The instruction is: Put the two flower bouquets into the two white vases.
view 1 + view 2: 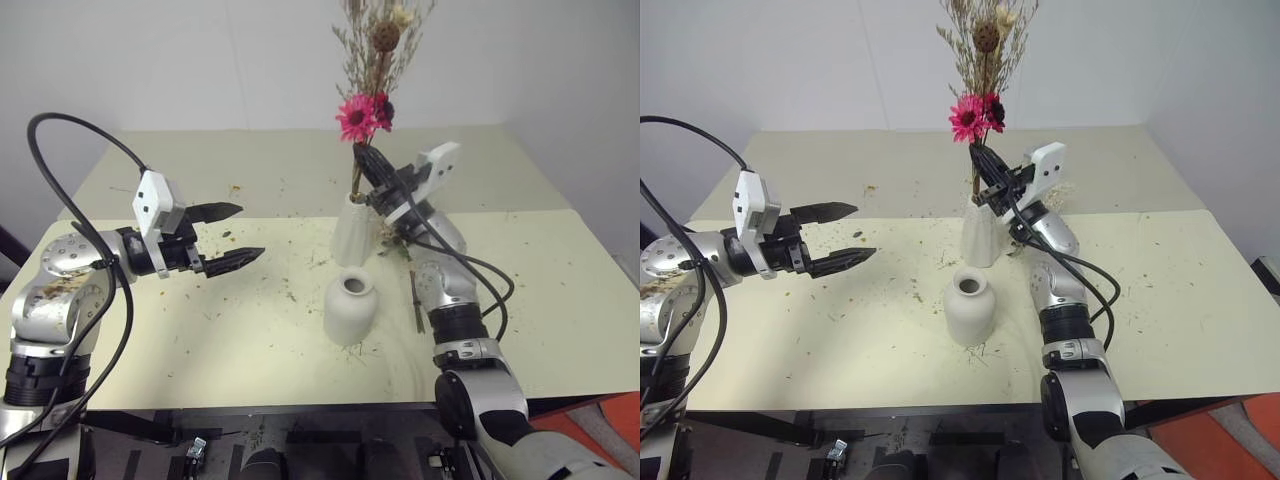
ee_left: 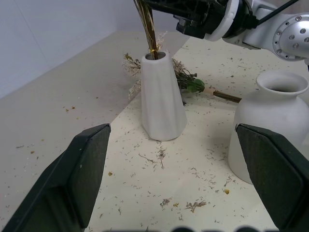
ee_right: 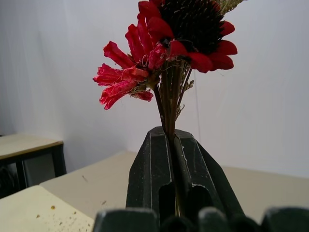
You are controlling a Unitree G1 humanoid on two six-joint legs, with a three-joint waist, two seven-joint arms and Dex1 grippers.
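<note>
The right hand (image 1: 366, 163) was clenched on the pink bouquet (image 1: 368, 70), its stems already in the tall vase (image 1: 352, 230) near the counter's middle. The white bouquet (image 2: 186, 81) lay behind it; the squat vase (image 1: 350, 308) stood empty. The left hand (image 1: 235, 236) hung released.

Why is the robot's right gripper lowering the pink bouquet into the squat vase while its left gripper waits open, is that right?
Not quite. The right gripper holds the pink bouquet with its stems in the tall slim vase, as the left wrist view shows. The squat vase stands empty. The left gripper does wait open.
</note>
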